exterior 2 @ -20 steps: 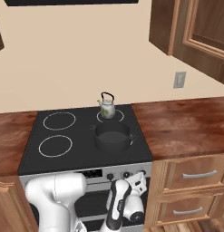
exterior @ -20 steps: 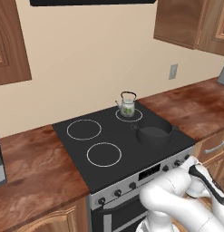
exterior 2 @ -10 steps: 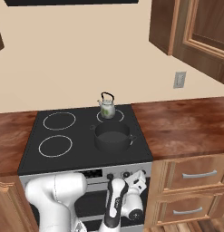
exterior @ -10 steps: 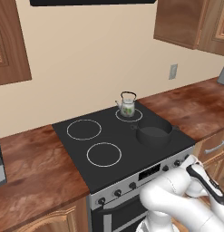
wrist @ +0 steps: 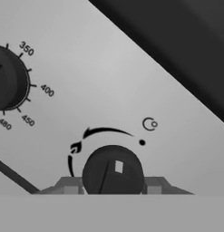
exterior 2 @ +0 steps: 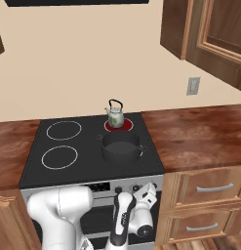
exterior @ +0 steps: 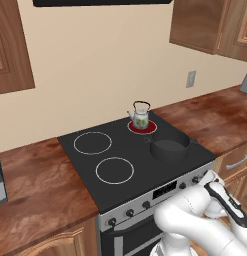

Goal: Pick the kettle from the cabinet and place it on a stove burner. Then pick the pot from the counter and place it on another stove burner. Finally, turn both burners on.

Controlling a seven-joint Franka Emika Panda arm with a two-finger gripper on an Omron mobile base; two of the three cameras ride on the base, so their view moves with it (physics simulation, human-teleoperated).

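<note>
The kettle (exterior: 140, 117) (exterior 2: 114, 116) stands upright on the back right burner (exterior: 151, 128) (exterior 2: 127, 126), whose ring glows red. In front of it the dark pot (exterior: 170, 146) (exterior 2: 121, 146) sits on the front right burner. My gripper (exterior: 207, 181) (exterior 2: 143, 189) is low, pressed against the range's steel front panel at its right end. In the hand view the gripper (wrist: 112, 186) is shut on a black knob (wrist: 112, 170), with a finger on each side of it.
Two unlit ring burners (exterior: 92, 142) (exterior: 115, 170) lie on the left of the cooktop. A larger temperature dial (wrist: 4, 81) sits beside the held knob. The wooden counter (exterior: 35, 185) (exterior 2: 200, 132) flanks the range, with drawers (exterior 2: 212, 188) below on the right.
The burner under the kettle has turned from a white ring to glowing red. My hand has shifted slightly up at the knob panel. Kettle and pot have not moved.
</note>
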